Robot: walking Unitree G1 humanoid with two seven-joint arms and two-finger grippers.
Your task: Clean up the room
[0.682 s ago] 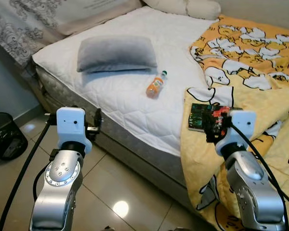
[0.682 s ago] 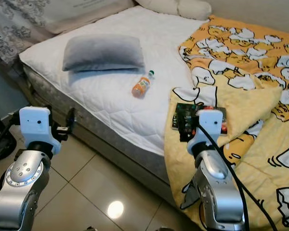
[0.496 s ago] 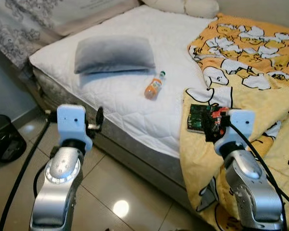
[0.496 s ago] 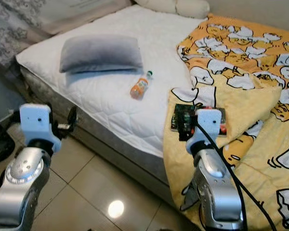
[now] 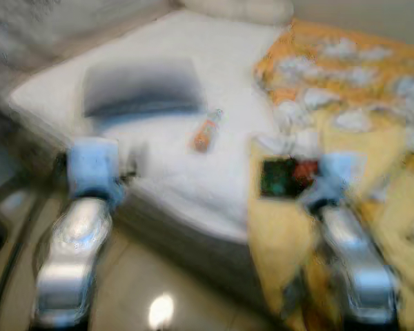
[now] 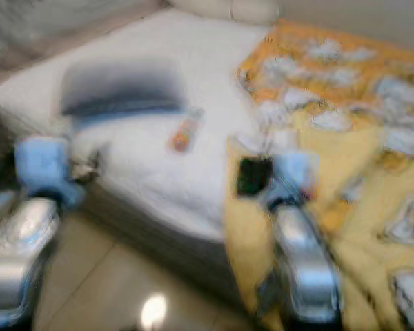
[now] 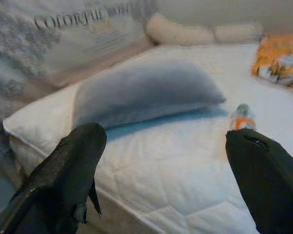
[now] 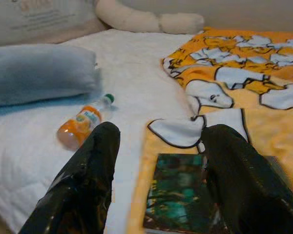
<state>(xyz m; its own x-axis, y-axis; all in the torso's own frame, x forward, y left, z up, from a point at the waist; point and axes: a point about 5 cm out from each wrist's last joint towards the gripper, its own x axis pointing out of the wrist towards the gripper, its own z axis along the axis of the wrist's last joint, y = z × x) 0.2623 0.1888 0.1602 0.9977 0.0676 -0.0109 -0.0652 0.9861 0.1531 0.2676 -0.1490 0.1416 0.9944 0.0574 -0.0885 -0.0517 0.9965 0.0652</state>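
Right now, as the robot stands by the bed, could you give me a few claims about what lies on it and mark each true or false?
1. The small orange drink bottle lies on its side on the white quilted mattress. True.
2. The grey pillow sits on top of the yellow cartoon-print blanket. False: it rests on the mattress, apart from the blanket.
3. The dark green book lies on the blanket. True.
4. The right gripper is clamped on the bottle. False: its fingers are open, above the book's near edge.
5. The left gripper is open, holding nothing. True.
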